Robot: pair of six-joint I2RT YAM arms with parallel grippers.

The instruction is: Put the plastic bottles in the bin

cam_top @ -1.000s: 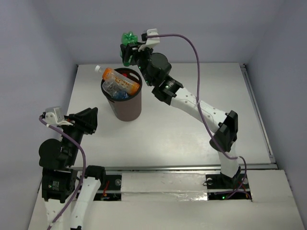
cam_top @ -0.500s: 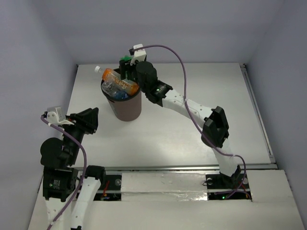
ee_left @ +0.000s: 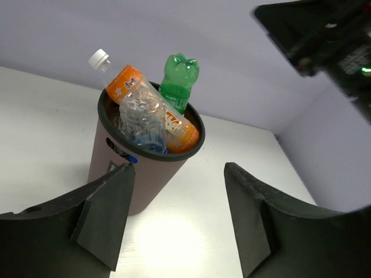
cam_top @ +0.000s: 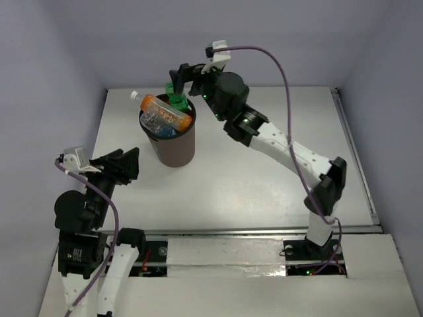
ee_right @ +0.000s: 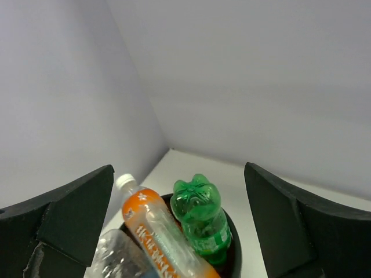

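Observation:
The dark brown bin (cam_top: 173, 148) stands at the back left of the table. The green bottle (cam_top: 176, 98) stands bottom-up inside it, against the far rim. The orange bottle (cam_top: 160, 107) with a white cap lies across the top, with a crumpled clear bottle (ee_left: 139, 104) and a blue-labelled one (ee_left: 148, 142) under it. My right gripper (cam_top: 187, 78) is open and empty, above and to the right of the green bottle (ee_right: 203, 217). My left gripper (cam_top: 124, 165) is open and empty, high above the table, near-left of the bin (ee_left: 156, 179). The other bottles are hidden.
White walls close the table at the back and on both sides. The right arm stretches from the near right across to the bin. The orange bottle's cap (ee_left: 98, 58) overhangs the bin's left rim.
My right gripper carried the green bottle down into the bin, let it go and rose back to the right. The left arm barely moved.

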